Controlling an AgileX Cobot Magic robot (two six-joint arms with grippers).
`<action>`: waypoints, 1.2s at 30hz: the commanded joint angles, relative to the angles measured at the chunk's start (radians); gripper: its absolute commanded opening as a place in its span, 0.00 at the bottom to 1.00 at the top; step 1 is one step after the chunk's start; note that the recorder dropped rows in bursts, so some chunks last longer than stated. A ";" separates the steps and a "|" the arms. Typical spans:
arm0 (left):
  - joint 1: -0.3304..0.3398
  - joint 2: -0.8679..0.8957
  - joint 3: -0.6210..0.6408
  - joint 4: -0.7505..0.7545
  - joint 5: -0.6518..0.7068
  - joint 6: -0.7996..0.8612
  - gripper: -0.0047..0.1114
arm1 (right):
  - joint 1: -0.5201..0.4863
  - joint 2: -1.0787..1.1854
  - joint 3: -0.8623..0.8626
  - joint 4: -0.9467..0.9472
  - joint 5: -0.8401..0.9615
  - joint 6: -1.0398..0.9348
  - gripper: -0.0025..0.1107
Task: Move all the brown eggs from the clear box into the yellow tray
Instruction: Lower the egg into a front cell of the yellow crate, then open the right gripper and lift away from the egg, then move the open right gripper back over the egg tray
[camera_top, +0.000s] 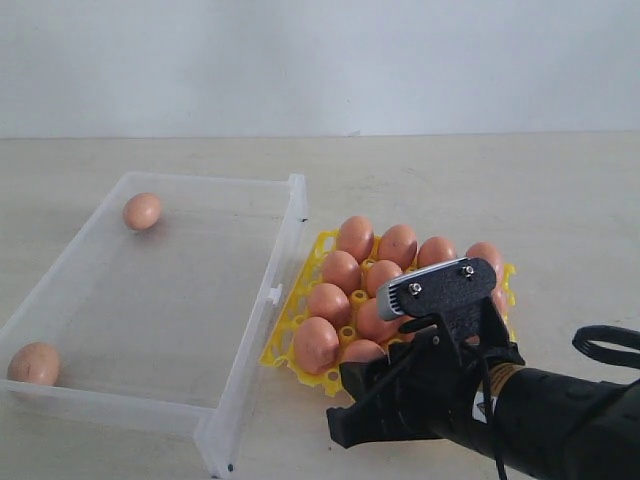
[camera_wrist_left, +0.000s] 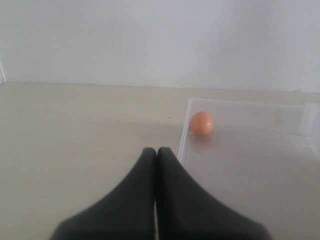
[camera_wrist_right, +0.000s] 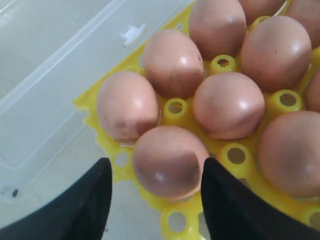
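Observation:
The yellow tray (camera_top: 283, 345) stands right of the clear box (camera_top: 285, 260) and holds several brown eggs (camera_top: 355, 237). Two brown eggs lie in the box, one at its far left corner (camera_top: 142, 211) and one at its near left corner (camera_top: 35, 363). My right gripper (camera_top: 345, 400) hangs over the tray's near edge. Its fingers stand open on either side of an egg (camera_wrist_right: 170, 162) seated in an edge cup, with a gap on one side. My left gripper (camera_wrist_left: 157, 150) is shut and empty, just outside the box wall (camera_wrist_left: 182, 145), with the far egg (camera_wrist_left: 202, 123) beyond it.
The box and tray rest on a pale tabletop (camera_top: 520, 190) with a white wall behind. The box's clip tab (camera_wrist_right: 133, 33) points toward the tray. A black cable loop (camera_top: 605, 345) sits at the right by my right arm.

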 joint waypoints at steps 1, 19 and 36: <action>0.001 0.003 -0.004 -0.005 0.000 0.001 0.00 | 0.001 -0.039 -0.005 0.004 0.006 0.009 0.49; 0.001 0.003 -0.004 -0.005 0.000 0.001 0.00 | -0.001 -0.133 -0.681 0.174 0.824 -0.369 0.49; 0.001 0.003 -0.004 -0.005 0.000 0.001 0.00 | 0.041 0.506 -1.311 0.267 1.209 -0.022 0.49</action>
